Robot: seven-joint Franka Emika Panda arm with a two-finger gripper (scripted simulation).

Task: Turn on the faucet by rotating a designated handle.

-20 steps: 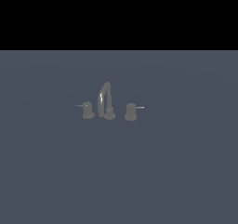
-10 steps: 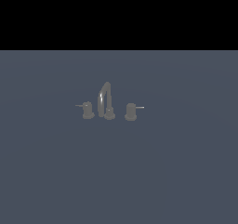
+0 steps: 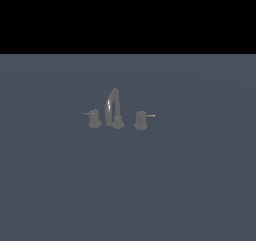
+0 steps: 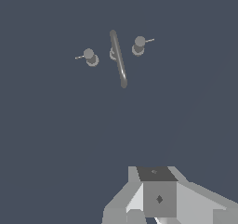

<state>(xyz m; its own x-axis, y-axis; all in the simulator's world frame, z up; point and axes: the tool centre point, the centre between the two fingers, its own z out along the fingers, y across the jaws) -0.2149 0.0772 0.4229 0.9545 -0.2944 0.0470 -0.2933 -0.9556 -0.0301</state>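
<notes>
The faucet [image 3: 116,110] is a small dull grey set on the flat grey-blue surface, with a tall arched spout [image 4: 118,58] on a round base between two squat knobs. The handle [image 3: 94,119] is the knob on the exterior view's left, and its thin dark lever points outward; it also shows in the wrist view [image 4: 90,57]. The twin knob [image 3: 141,120] carries a paler lever. My gripper [image 4: 158,197] shows, far back from the faucet in the wrist view and touching nothing. Its fingertips are at the bottom of the picture. No arm appears in the exterior view.
The grey-blue surface [image 3: 190,185] spreads flat around the faucet on all sides. A black band fills the top of the exterior view.
</notes>
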